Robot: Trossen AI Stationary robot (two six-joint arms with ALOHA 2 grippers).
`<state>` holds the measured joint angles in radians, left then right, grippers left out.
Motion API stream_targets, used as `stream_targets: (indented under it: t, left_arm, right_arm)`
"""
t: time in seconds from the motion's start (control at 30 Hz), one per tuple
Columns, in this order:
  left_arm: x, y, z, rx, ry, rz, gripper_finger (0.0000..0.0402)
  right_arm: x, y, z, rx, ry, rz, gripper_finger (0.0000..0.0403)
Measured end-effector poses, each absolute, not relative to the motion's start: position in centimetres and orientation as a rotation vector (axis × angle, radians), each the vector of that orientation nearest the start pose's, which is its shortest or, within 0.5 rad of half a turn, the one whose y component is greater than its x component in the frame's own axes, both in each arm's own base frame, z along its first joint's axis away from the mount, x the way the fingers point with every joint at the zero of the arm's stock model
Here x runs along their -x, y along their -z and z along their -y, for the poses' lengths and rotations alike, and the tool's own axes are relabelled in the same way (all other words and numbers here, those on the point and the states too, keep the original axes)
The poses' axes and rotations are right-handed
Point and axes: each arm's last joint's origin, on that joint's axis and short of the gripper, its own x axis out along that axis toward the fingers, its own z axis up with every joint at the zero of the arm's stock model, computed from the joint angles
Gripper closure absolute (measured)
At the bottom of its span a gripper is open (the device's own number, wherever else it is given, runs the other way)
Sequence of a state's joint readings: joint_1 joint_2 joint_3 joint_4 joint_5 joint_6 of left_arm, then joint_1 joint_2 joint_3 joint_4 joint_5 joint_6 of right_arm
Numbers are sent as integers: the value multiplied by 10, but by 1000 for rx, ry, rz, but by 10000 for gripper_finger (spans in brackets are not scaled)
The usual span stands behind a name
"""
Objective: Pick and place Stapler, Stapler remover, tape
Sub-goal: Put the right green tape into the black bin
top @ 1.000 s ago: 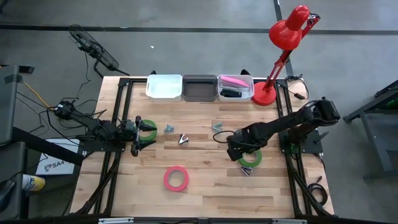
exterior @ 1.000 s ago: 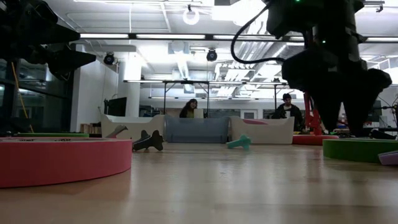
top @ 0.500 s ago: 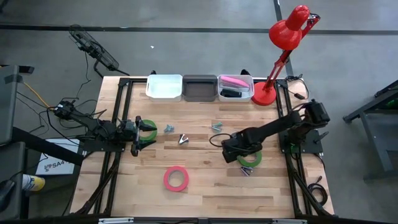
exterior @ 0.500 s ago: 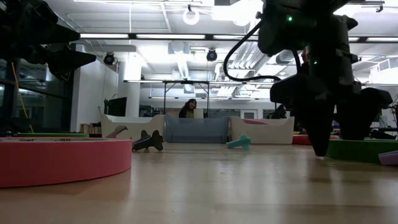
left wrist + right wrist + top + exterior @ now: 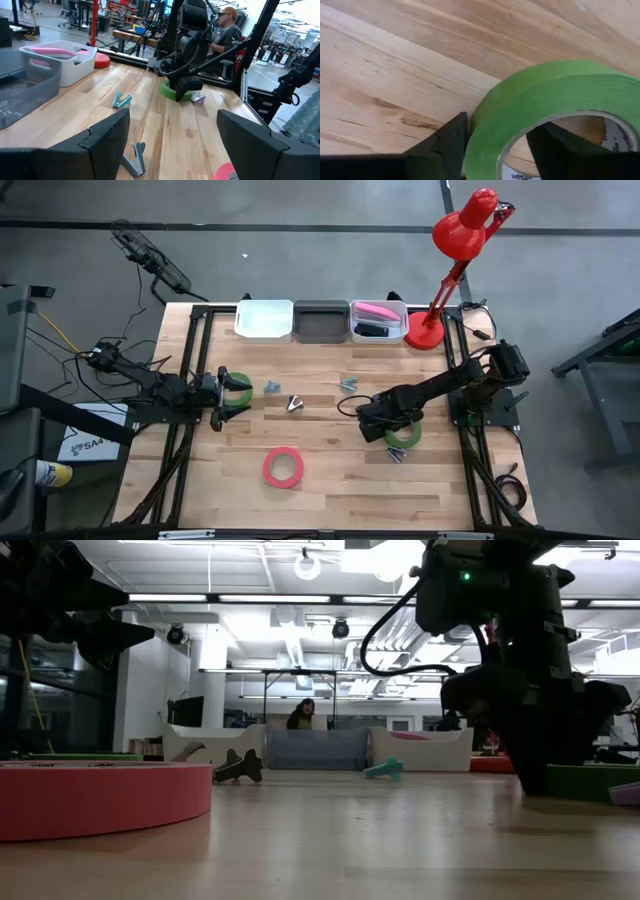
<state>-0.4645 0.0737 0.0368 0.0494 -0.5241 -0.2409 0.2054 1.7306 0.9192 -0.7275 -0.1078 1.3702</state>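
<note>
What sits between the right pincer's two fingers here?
The wall of the green tape roll: one finger outside, one inside the hole, shown in the right wrist view.

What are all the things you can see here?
tape: 3; two green, one by each hand; one pink, front middle
removers: 4; bluish, grey, teal, lilac; mid-table
bins: 3; white, grey, white; back edge
stapler: 1, pink, right bin
lamp: 1, red, back right
table: 1, wood
people: 2, room beyond
left hand: open, over the left green tape
right hand: at the right green tape
</note>
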Motion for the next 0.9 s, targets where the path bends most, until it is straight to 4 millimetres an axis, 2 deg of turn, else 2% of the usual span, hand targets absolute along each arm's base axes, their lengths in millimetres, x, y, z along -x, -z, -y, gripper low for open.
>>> stream_targets:
  t: [0.27, 0.53, 0.6, 0.9]
  left_arm:
    - [-93, -175, 30, 247, -58, 19, 106]
    - [-93, -175, 30, 247, -58, 18, 106]
    - [-93, -175, 30, 247, -58, 18, 106]
    - [-93, -176, 30, 250, -57, 25, 106]
  right_arm:
    - [-270, -131, -60, -980, 818, -1450, 320]
    - [-270, -137, -60, -975, 807, -1441, 324]
    - [-271, -144, -60, -964, 806, -1419, 324]
    - [-292, -205, -59, -902, 707, -1149, 324]
